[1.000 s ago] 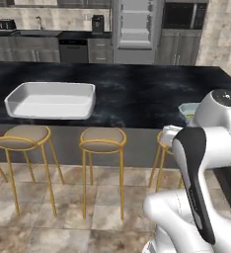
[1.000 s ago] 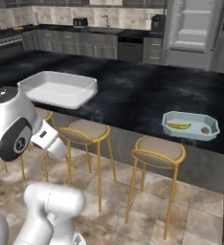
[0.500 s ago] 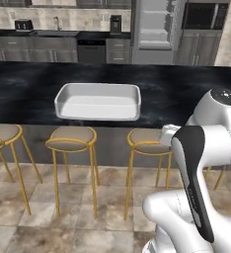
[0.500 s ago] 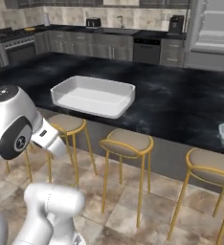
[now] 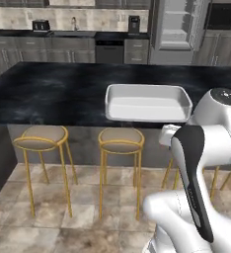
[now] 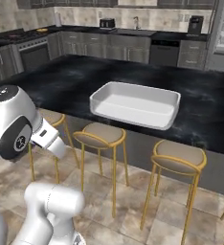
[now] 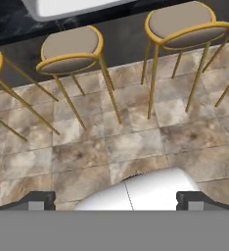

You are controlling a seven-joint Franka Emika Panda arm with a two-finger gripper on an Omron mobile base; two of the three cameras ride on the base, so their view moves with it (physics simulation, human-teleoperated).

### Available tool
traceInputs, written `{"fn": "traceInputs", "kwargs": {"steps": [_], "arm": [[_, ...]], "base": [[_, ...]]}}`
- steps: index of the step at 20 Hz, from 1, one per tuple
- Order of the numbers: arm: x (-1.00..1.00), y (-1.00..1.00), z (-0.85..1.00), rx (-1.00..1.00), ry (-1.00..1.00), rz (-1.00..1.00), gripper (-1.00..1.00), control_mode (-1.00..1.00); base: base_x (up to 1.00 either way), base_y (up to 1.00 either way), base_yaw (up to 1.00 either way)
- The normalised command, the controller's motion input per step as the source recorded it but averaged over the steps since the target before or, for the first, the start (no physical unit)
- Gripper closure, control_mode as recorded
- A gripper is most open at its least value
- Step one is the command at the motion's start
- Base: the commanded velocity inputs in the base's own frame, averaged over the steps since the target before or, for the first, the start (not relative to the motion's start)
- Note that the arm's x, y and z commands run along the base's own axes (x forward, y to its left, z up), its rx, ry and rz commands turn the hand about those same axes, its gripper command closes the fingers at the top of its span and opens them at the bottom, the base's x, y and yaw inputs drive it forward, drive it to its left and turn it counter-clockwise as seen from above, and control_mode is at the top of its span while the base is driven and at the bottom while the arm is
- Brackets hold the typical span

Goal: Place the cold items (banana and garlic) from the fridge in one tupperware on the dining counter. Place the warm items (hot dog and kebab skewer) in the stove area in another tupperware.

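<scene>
Pincer [image 7: 115, 201] spread wide, empty, over floor. White tupperware [image 5: 147, 102] on dining worktop [image 5: 53, 91]: likely light, rigid, slick; raised rim best hold.

The white tupperware tray [image 5: 148, 102] sits empty near the front edge of the black marble bench [image 5: 53, 94]. Two gold-legged stools [image 5: 121, 141] stand below, left of the tray; the fridge [image 5: 179, 30] is behind.

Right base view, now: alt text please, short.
A large empty white tupperware tray sits near the front edge of the black marble dining counter, above gold-legged bar stools. Grey cabinets and the black stove line the back wall.
</scene>
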Motion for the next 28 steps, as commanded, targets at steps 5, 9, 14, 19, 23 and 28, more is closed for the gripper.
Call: {"fn": "traceInputs", "kwargs": {"steps": [5, 9, 14, 19, 23, 28], "arm": [[0.00, 0.00, 0.00, 0.00, 0.00, 0.00, -1.00, 1.00], [0.00, 0.00, 0.00, 0.00, 0.00, 0.00, -1.00, 1.00], [0.00, 0.00, 0.00, 0.00, 0.00, 0.00, -1.00, 1.00], [0.00, 0.00, 0.00, 0.00, 0.00, 0.00, -1.00, 1.00], [0.00, 0.00, 0.00, 0.00, 0.00, 0.00, -1.00, 1.00], [0.00, 0.00, 0.00, 0.00, 0.00, 0.00, -1.00, 1.00]], "base": [[0.41, 1.00, -0.05], [0.71, 1.00, -0.18], [0.79, 1.00, -0.19], [0.47, 1.00, -0.08], [0.19, 1.00, 0.00], [0.20, 1.00, -0.01]]}}
